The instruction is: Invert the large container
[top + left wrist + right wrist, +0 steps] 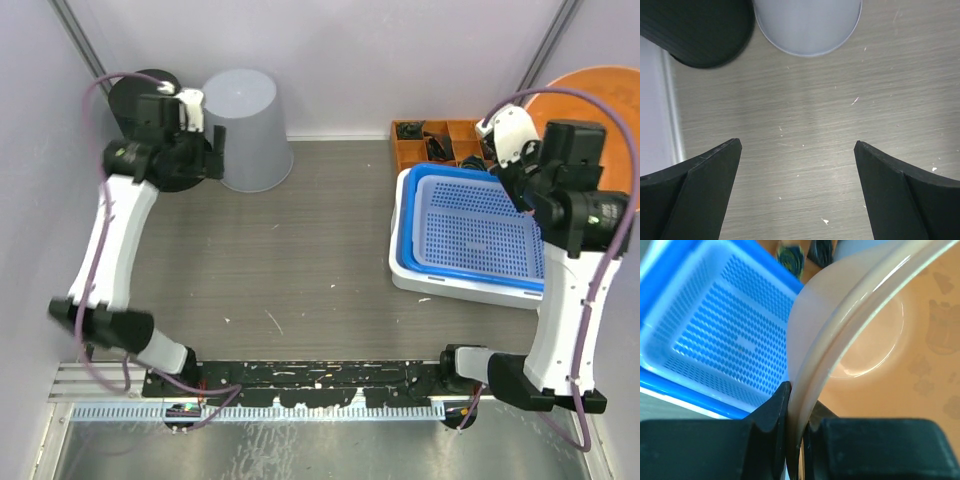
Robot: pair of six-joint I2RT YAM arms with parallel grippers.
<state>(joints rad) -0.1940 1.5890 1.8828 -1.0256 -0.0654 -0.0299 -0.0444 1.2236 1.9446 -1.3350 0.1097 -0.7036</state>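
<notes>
A pale grey bucket point(246, 128) stands at the back left with its closed base up; its edge shows at the top of the left wrist view point(807, 25). My left gripper point(213, 150) is open and empty just left of the bucket, over bare table point(797, 145). My right gripper point(520, 165) is shut on the rim of a large orange bucket point(592, 95), held tilted above the right side. In the right wrist view the fingers point(775, 407) pinch the bucket's rim point(810, 370) and the bucket's inside faces the camera.
A blue perforated basket point(478, 228) sits inside a white tub point(440, 285) at the right, under the orange bucket. An orange compartment tray point(435, 140) with small dark parts stands behind it. A black upturned bucket stands at the back left beside the grey bucket.
</notes>
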